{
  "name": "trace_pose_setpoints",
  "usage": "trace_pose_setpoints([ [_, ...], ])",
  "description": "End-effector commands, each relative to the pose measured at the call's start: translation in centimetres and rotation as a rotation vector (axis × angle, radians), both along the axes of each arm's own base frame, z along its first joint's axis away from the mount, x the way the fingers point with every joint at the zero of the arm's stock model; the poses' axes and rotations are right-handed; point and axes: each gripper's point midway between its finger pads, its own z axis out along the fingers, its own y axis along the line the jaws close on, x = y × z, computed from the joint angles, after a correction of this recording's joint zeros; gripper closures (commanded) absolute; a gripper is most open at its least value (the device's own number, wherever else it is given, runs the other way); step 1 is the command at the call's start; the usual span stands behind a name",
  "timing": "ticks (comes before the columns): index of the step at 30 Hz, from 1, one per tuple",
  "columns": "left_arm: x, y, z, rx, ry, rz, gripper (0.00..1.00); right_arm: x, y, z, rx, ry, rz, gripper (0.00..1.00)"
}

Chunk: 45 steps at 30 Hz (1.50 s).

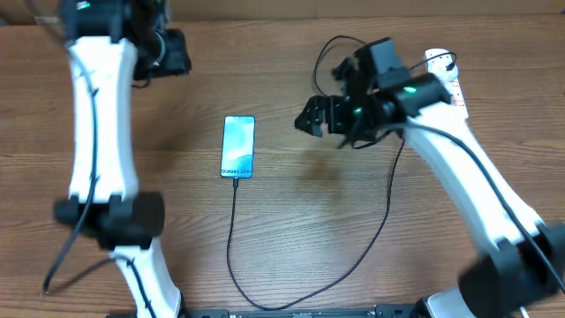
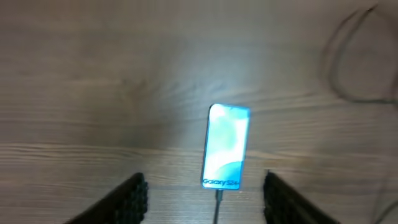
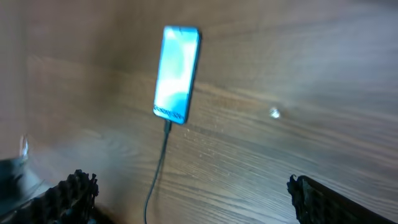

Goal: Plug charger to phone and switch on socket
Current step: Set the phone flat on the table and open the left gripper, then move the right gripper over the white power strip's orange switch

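The phone (image 1: 238, 147) lies flat mid-table, screen lit, its "Galaxy S24+" end toward the front. The black charger cable (image 1: 231, 238) meets that end, loops along the front edge and runs up to the right. The phone also shows in the left wrist view (image 2: 227, 146) and the right wrist view (image 3: 177, 74), each with the cable (image 2: 218, 204) (image 3: 157, 168) at its lower end. The white socket (image 1: 444, 71) is far right, partly hidden by my right arm. My right gripper (image 1: 311, 119) (image 3: 193, 186) is open and empty, right of the phone. My left gripper (image 1: 172, 53) (image 2: 204, 191) is open and empty, back left.
The cable forms a loose loop (image 1: 340, 49) at the back near the socket. Wooden table (image 1: 309, 203) all round. My left arm's base (image 1: 115, 216) stands at front left, my right arm's base (image 1: 512, 274) at front right.
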Motion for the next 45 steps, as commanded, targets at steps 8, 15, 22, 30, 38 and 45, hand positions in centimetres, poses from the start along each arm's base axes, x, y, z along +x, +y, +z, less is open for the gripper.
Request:
trace_pose_setpoints([
  [8,-7.5,0.7,10.0,0.007,-0.227,0.024,0.00,-1.6,-14.6,8.2,-0.169,-0.193,-0.445,0.00],
  [15,-8.5,0.7,10.6,0.011,-0.234,0.017,0.00,-2.3,-26.2,6.7,-0.281,-0.107,-0.785,0.00],
  [22,-8.5,0.7,10.5,0.011,-0.230,0.017,0.01,-1.4,-32.5,4.2,-0.302,-0.030,-0.971,0.00],
  [30,-8.5,0.7,10.5,0.011,-0.230,0.017,0.01,3.1,-34.5,0.4,-0.261,-0.003,-1.017,0.00],
  [38,-8.5,0.7,10.5,0.011,-0.230,0.017,0.01,7.3,-36.2,-5.1,-0.265,0.027,-1.012,0.00],
  [45,-8.5,0.7,10.5,0.011,-0.230,0.017,0.00,10.2,-38.1,-9.0,-0.304,0.004,-1.023,0.00],
])
